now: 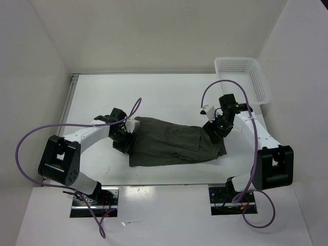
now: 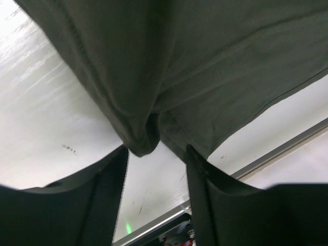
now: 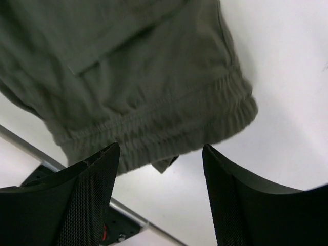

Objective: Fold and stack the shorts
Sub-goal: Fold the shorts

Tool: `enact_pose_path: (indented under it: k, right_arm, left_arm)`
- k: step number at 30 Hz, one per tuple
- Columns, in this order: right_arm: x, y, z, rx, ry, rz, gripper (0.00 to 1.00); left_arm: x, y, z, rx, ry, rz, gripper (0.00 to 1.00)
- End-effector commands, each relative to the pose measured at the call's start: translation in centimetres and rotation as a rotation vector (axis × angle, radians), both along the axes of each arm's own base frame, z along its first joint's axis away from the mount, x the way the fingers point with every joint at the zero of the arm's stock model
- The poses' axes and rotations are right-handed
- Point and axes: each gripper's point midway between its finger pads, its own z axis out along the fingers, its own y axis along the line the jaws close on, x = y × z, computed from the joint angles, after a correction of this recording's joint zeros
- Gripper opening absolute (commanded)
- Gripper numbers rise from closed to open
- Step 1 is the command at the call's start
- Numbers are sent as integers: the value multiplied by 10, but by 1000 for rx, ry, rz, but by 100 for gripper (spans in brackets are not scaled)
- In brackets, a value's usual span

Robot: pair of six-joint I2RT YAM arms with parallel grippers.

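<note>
White desk (image 1: pixel 169 92), dark olive-green shorts (image 1: pixel 174 143) spread flat toward its near edge.
Left fingers (image 2: pixel 92 205) are open at the shorts' left end, right fingers (image 3: pixel 82 200) open just short of the elastic waistband (image 3: pixel 169 128); a white mesh basket (image 1: pixel 261 84) sits at the far right corner.

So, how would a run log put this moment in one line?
shorts: lying on table | left gripper: open, at leg hem | right gripper: open, at waistband

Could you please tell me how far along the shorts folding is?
Done: the shorts lie on the table, seemingly folded once lengthwise. In hand: nothing; the left gripper and right gripper stand open at either end. Left: further folding and stacking.
</note>
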Motion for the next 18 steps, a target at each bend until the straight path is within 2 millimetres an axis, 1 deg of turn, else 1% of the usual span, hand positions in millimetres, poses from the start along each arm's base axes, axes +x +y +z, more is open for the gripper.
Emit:
enact_pose_path:
  k: [1,2,3,4,5,6,7,9,10,11,12,13,14,15,17,18]
  right_arm:
    - [8,-24,-8,-36,-15,-94,71]
    - [13,-26,-12,-10,-15,-134,71]
    - [23,-25,-12,-3,-46,-146,71]
    - [28,-25,-11,-1,-66,-146,71]
    - [26,-19,-16,-10,-64,-120,71]
    - [29,-22,-19,-46,-67,-119,71]
    - [25,-25,-23,-62,-57,-123,71]
    - [18,-28,-24,-83,-34,-97,71]
    - [8,-33,-25,-92,6,-97,71]
    - [2,-34,-26,-86,27,-63,71]
    - [-3,-31,-24,-57,51,-32,71]
    - [-23,-29,-25,-47,124,9,71]
    - [-32,-28,-27,-39,154,37,71]
    - [-39,-25,-28,-32,175,78,71]
    - [-46,-20,-30,-22,213,94,70]
    - [-46,-19,-30,-15,219,113,70]
  left_arm:
    - [8,-13,-1,-56,-17,-23,54]
    - [13,-17,3,-73,-34,-26,50]
    - [10,-22,2,-90,-18,-39,48]
    - [13,-24,1,-100,-19,-41,45]
    - [12,-27,1,-100,-19,-52,43]
    - [15,-28,1,-100,-19,-52,38]
    - [16,-30,0,-110,-15,-54,35]
    - [16,-30,0,-110,-15,-54,30]
    - [17,-28,-1,-97,-19,-51,22]
    - [17,-26,-2,-84,-24,-48,17]
    - [17,-26,-2,-84,-24,-48,14]
    - [17,-26,-2,-84,-24,-48,11]
    - [18,-24,-3,-73,-27,-46,9]
    - [18,-24,-3,-73,-27,-46,4]
    - [20,-21,-4,-53,-34,-41,3]
    - [25,-21,-1,-49,-50,-39,1]
